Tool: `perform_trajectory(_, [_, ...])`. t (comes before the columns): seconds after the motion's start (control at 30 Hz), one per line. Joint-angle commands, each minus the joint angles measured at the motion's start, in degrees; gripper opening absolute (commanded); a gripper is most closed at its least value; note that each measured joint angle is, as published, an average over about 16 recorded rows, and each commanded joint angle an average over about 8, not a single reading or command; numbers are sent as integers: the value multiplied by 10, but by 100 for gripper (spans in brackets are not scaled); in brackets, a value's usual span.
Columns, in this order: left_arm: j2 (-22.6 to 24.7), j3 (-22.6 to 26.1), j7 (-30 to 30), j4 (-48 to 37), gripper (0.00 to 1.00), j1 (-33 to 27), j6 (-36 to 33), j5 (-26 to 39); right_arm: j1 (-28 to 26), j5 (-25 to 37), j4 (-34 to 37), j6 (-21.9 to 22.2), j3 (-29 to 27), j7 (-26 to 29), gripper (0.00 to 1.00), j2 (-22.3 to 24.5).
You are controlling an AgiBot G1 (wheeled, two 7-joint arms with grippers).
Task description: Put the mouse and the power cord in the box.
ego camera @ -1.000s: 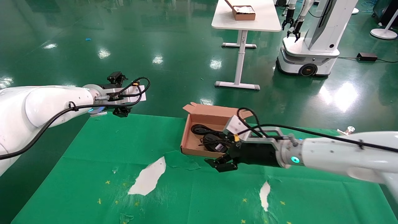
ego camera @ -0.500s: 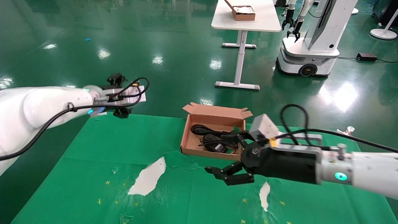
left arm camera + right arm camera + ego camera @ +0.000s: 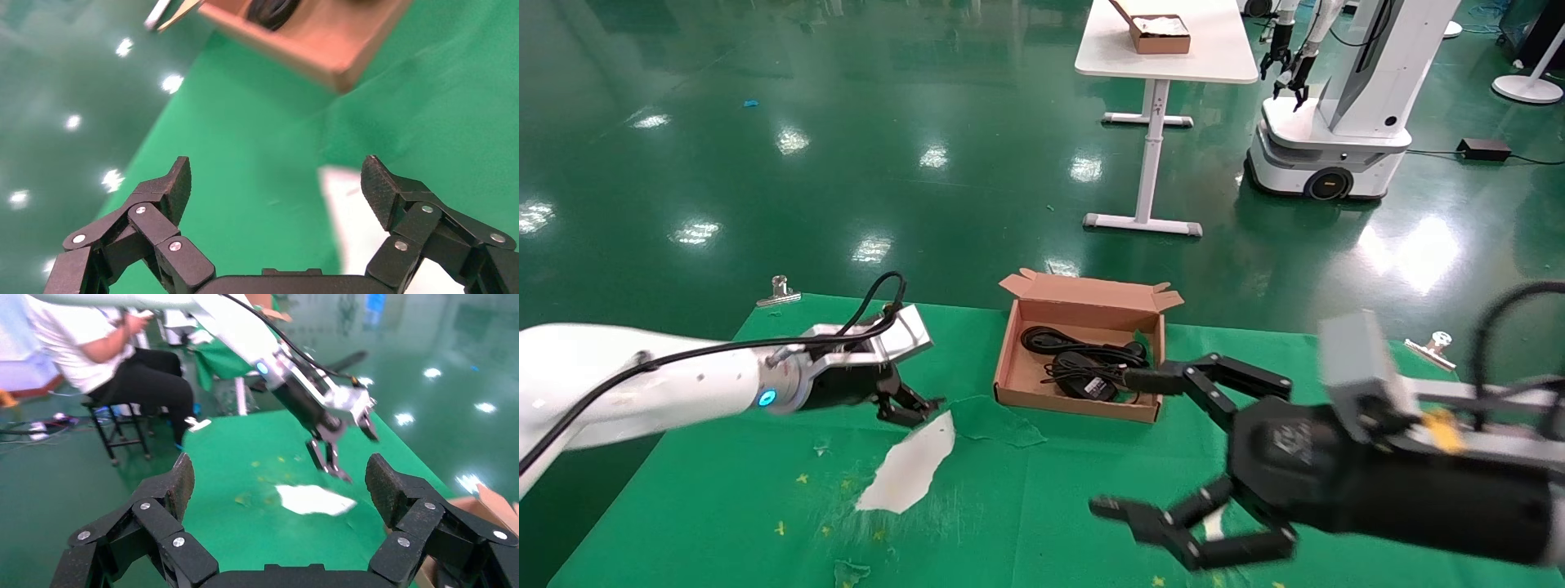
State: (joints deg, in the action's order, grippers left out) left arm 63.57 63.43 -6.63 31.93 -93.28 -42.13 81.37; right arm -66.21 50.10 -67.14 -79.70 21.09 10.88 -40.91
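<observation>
The brown cardboard box [image 3: 1075,403] stands open at the far middle of the green cloth. Inside it the power cord [image 3: 1046,336] lies coiled towards the back, and the black mouse [image 3: 1083,382] rests beside it with its thin cable. My right gripper [image 3: 1121,445] hovers open and empty in front of the box, to its right; its upper fingertip reaches over the box's near right corner. My left gripper [image 3: 923,404] is open and empty, low over the cloth to the left of the box [image 3: 318,49]. In their own wrist views, the left gripper [image 3: 276,174] and the right gripper [image 3: 280,471] hold nothing.
A white torn patch [image 3: 907,465] in the cloth lies just below the left gripper; a smaller tear [image 3: 1214,523] lies under the right one. Metal clamps [image 3: 779,290] [image 3: 1438,341] grip the far table edge. A white table [image 3: 1173,61] and another robot [image 3: 1336,122] stand beyond.
The left arm has dropped from beyond the far left edge to low over the cloth near the torn patch. The right gripper has drawn back from the box and opened wider.
</observation>
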Motion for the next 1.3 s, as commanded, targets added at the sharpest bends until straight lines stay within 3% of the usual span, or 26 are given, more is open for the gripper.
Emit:
perform_trajectory(0.03, [-13,-22,-2,19,100,15,-20,-18,11,-20,-16,-15,-13,0,100,15])
perform_trajectory(0.33, [-74,-123,-11,108,100,82,-113,-102,46,-82,-64,-60,-50,-1,100,58])
perform_trajectory(1.3, [-267,-443,-39,389,100,296,-407,-369,46,-83,-64,-60,-49,-2,100,59])
